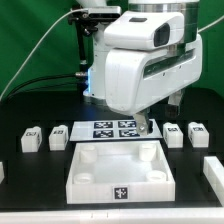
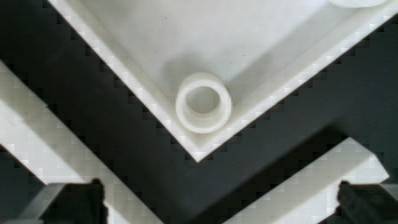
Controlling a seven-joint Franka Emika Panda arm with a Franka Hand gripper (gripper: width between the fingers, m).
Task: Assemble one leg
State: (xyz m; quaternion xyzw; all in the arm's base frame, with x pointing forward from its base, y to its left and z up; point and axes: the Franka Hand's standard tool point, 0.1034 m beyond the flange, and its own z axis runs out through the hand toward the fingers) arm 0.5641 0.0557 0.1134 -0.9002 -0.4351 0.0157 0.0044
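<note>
Several small white legs with square markers lie on the black table. Two lie at the exterior view's left and two at its right. A plain white rail lies at the right edge. The large white square part lies in front. My gripper hangs low over its near right corner, away from every leg. The wrist view shows that corner and its round socket. My gripper is open and holds nothing, and its dark fingertips stand wide apart.
The marker board lies just behind the square part, between the two groups of legs. A green backdrop stands behind the arm. A white piece shows at the exterior view's left edge.
</note>
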